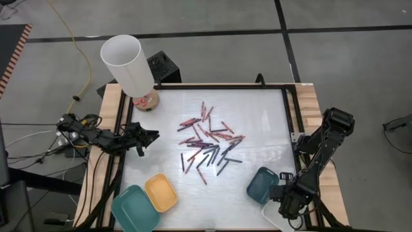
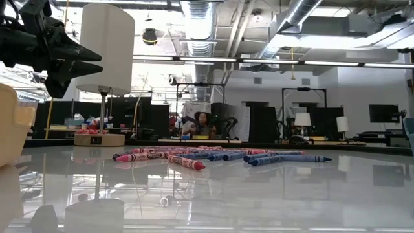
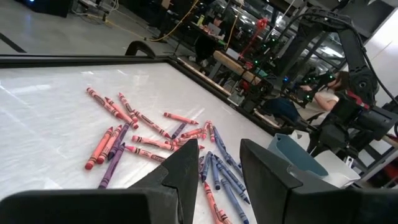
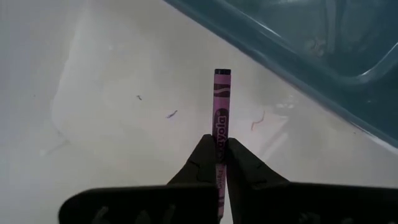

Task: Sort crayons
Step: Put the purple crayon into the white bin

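Several red, pink, purple and blue crayons (image 1: 209,145) lie in a loose pile at the table's middle; they also show in the low view (image 2: 213,156) and the left wrist view (image 3: 161,143). My right gripper (image 1: 283,201) is at the near right over the white tray (image 4: 112,93), beside the dark-blue tray (image 1: 262,182). It is shut on a purple crayon (image 4: 221,106). My left gripper (image 1: 149,135) hovers open and empty above the table's left side, pointing at the pile; the gap between its fingers shows in the left wrist view (image 3: 221,163). My right gripper pinches the purple crayon between its two fingertips (image 4: 205,158), on the wrapped shaft (image 4: 219,140) well back from its flat free end (image 4: 222,72). The crayon lies along the fingers and sticks out beyond them toward the white tray's floor. I cannot tell whether its end touches the tray.
A teal tray (image 1: 135,207) and a yellow tray (image 1: 161,192) stand at the near left. A lamp with a white shade (image 1: 127,64) stands at the far left corner. A dark frame (image 1: 219,86) borders the white table top. A person sits in the room behind (image 2: 204,123).
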Controlling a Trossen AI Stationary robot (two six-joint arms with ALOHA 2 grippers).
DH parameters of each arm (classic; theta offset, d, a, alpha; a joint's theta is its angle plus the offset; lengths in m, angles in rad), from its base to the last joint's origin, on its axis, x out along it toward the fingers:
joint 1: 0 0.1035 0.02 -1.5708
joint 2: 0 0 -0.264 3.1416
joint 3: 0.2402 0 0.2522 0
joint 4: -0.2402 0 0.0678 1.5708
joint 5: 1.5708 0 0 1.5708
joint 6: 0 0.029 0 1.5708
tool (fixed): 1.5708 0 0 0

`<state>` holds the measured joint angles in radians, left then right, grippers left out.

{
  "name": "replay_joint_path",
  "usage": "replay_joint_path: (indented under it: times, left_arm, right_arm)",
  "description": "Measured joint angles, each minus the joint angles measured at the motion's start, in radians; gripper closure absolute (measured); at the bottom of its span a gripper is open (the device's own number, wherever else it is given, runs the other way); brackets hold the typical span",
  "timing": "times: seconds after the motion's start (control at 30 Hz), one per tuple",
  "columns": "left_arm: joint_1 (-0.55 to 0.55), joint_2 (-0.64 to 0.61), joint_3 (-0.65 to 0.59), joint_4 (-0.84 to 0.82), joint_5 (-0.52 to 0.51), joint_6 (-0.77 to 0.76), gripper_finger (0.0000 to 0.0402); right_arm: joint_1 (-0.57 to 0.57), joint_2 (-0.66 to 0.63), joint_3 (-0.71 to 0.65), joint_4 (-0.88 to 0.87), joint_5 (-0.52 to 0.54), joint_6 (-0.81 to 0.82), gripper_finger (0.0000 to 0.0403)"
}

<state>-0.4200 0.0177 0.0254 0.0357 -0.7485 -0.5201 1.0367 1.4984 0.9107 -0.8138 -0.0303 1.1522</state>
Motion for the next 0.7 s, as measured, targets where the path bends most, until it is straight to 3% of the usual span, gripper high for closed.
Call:
replay_joint_path:
  times: [0.37, 0.7]
  left_arm:
    - [0.0, 0.0, -0.001, 0.004, 0.0, 0.0, 0.0294]
    - [0.0, 0.0, -0.001, 0.005, 0.0, -0.023, 0.0294]
  right_arm:
    - [-0.012, 0.165, 0.007, 0.009, -0.095, 0.024, 0.0382]
    - [-0.011, 0.145, 0.023, 0.003, -0.102, 0.029, 0.0381]
